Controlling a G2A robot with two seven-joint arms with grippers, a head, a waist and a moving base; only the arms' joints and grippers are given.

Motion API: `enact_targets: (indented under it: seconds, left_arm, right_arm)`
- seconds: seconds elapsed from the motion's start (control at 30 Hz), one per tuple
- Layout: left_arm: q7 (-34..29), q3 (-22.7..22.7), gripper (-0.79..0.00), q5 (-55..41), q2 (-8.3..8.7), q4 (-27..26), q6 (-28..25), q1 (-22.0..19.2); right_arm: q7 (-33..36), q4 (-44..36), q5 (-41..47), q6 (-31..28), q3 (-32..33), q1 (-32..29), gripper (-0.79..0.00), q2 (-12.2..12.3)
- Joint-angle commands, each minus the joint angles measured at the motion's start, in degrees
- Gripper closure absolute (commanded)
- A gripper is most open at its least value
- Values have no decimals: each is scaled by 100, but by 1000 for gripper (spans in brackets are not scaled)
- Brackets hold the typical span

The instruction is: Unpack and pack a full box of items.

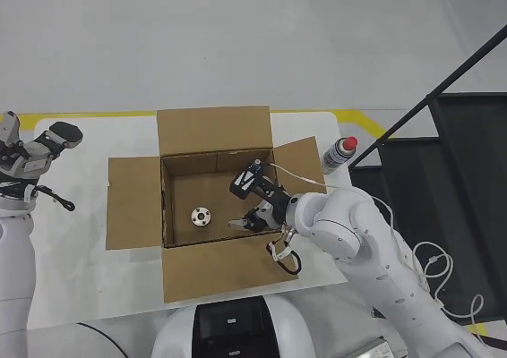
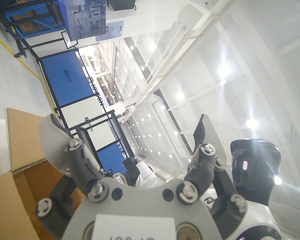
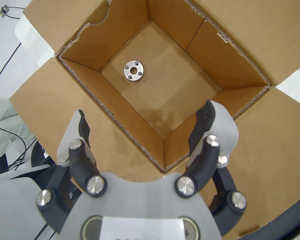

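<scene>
Open cardboard box (image 1: 213, 132) is set on the table (image 1: 83, 268), right gripper (image 3: 143, 112) is held spread over it, left gripper (image 2: 126, 119) is held spread too at the table's left edge, and one little metal flange (image 3: 133, 71) is seen on the box floor.

Cardboard box (image 2: 22, 138) cut off by the left wrist view's edge, one inner wall hidden behind the right arm (image 1: 343, 224) from above, red-capped bottle (image 1: 339, 154) with a label too small to read.
</scene>
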Motion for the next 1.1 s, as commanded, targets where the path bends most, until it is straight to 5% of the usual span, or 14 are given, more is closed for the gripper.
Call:
enact_targets:
  seconds: [0.0,0.93,1.07]
  left_arm:
    - [0,0,-785,0,0,0,0,0]
    - [0,0,-785,0,0,0,0,0]
    - [0,0,-785,0,0,0,0,0]
  right_arm:
    - [0,1,0,0,0,1,-785,0]
    - [0,1,0,0,0,1,-785,0]
    - [-186,451,-89,-389,-339,392,-785,-46]
